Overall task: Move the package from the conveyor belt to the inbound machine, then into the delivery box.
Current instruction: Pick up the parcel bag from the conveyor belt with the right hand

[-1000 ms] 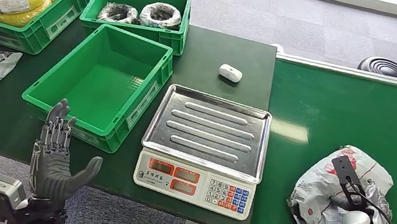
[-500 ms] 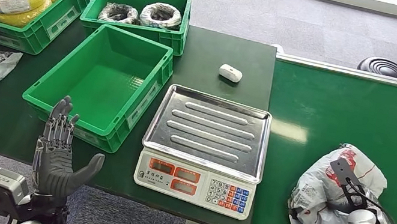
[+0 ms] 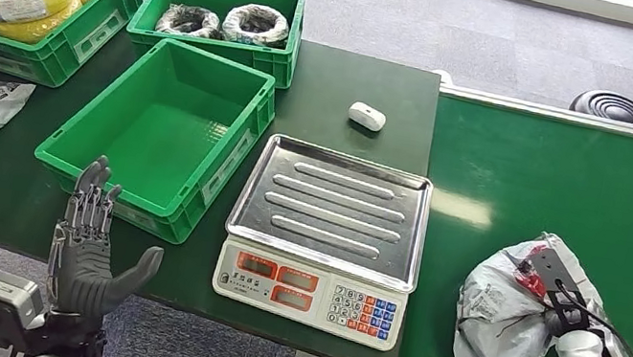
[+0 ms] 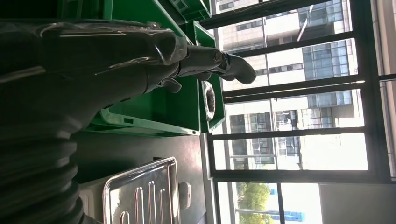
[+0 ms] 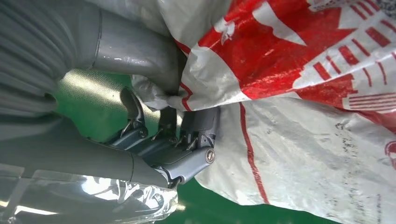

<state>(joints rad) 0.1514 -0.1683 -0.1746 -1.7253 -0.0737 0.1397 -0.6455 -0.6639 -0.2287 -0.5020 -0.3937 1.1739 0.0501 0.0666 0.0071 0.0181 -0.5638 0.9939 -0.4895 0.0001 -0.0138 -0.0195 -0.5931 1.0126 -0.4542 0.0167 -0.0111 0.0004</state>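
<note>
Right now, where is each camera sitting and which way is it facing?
Head view: high, looking down at scale, package; both arms show.
Left wrist view: behind the open left robot hand, facing green crate, windows.
Right wrist view: behind the right robot hand gripping the package.
Shared: head and left wrist views show the scale.

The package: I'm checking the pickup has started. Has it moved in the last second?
Yes. The package, gripped by the right hand, shifted slightly toward the scale.

Open green belt [image 3: 574,183] runs from the package [image 3: 504,312] to the scale [image 3: 328,229], whose steel tray lies bare, and beyond it the near bin [image 3: 161,128] gapes open, only a small white device [image 3: 367,115] behind the scale.
</note>
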